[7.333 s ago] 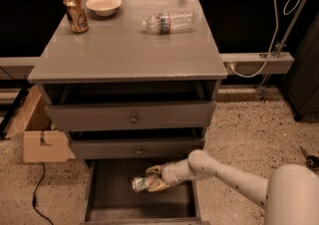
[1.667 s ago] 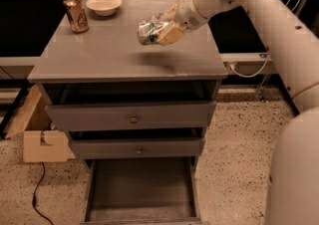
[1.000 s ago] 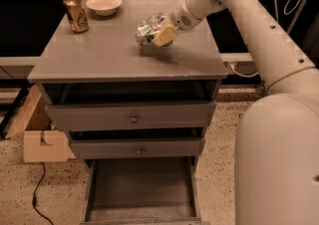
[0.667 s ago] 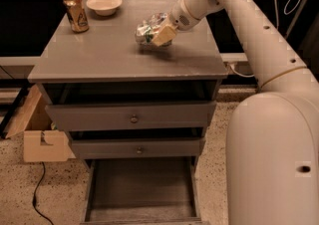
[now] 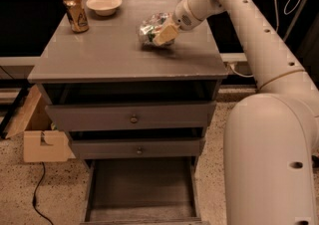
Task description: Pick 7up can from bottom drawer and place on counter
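My gripper [image 5: 160, 34] is over the middle right of the counter [image 5: 99, 55], opening around the 7up can [image 5: 148, 29], a small green and white can on its side. The can sits at or just above the counter top; I cannot tell if it touches. The arm reaches in from the upper right. The bottom drawer [image 5: 142, 195] is pulled open below, and its dark floor is bare. The clear plastic bottle is hidden behind the gripper and can.
A gold-brown can [image 5: 76, 13] and a pale bowl [image 5: 103, 4] stand at the counter's back left. Two knobbed drawers [image 5: 133, 118] sit shut above the open one. A cardboard box [image 5: 42, 142] and a cable [image 5: 36, 196] lie on the floor at left.
The can was in the gripper inside the bottom drawer; it is now up on the counter side. Over the last second the gripper sank slightly toward the counter top.
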Action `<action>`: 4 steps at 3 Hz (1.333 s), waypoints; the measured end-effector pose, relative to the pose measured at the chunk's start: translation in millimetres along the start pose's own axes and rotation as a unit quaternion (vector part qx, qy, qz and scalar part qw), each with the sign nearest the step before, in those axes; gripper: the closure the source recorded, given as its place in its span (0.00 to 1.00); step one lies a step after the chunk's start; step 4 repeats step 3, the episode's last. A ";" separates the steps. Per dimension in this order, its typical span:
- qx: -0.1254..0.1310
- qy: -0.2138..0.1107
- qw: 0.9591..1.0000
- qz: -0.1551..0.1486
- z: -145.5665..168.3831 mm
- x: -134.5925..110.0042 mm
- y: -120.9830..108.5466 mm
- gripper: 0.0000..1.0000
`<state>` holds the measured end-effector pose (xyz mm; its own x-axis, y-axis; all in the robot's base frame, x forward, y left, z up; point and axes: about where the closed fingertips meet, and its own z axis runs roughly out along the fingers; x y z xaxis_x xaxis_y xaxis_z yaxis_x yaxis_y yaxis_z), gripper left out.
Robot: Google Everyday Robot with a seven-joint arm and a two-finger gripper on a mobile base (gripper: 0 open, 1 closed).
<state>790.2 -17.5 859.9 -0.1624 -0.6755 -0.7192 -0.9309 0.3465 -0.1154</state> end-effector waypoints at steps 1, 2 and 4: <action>0.018 -0.012 1.000 0.010 -6.5 3.1 -9.3 0.00; 0.040 -0.023 0.999 0.015 -21.7 6.6 -15.7 0.00; 0.083 -0.022 0.996 0.014 -63.3 13.8 -17.8 0.00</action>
